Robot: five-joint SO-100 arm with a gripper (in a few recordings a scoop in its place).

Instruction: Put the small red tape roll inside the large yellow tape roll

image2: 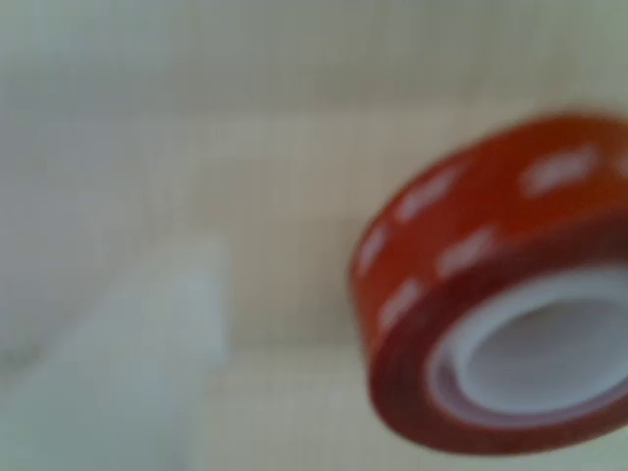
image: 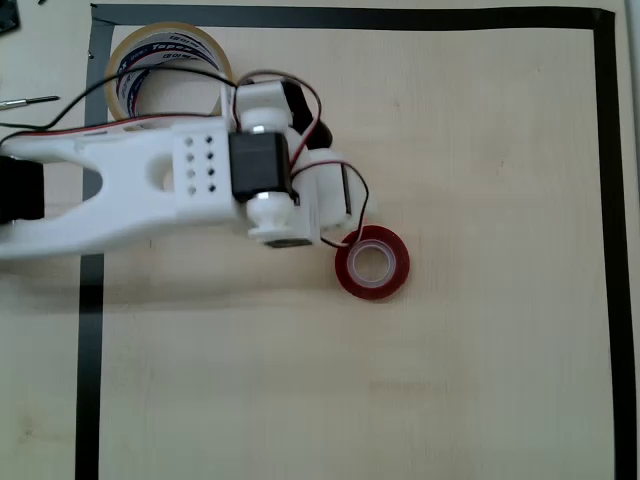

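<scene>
The small red tape roll (image: 372, 262) lies mid-counter, ungrasped; the large yellow tape roll (image: 165, 70) waits at the far-left corner; whether the fingers (image2: 147, 343) are spread cannot be told.

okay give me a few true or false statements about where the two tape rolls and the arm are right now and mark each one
1. The small red tape roll lies flat on the table. True.
2. The red roll already sits inside the large yellow tape roll. False: they lie apart, the yellow one at the upper left in the overhead view.
3. The arm crosses over part of the yellow roll in the overhead view. True.
4. The gripper has lifted the red roll. False: the roll rests on the table beside it.
</scene>
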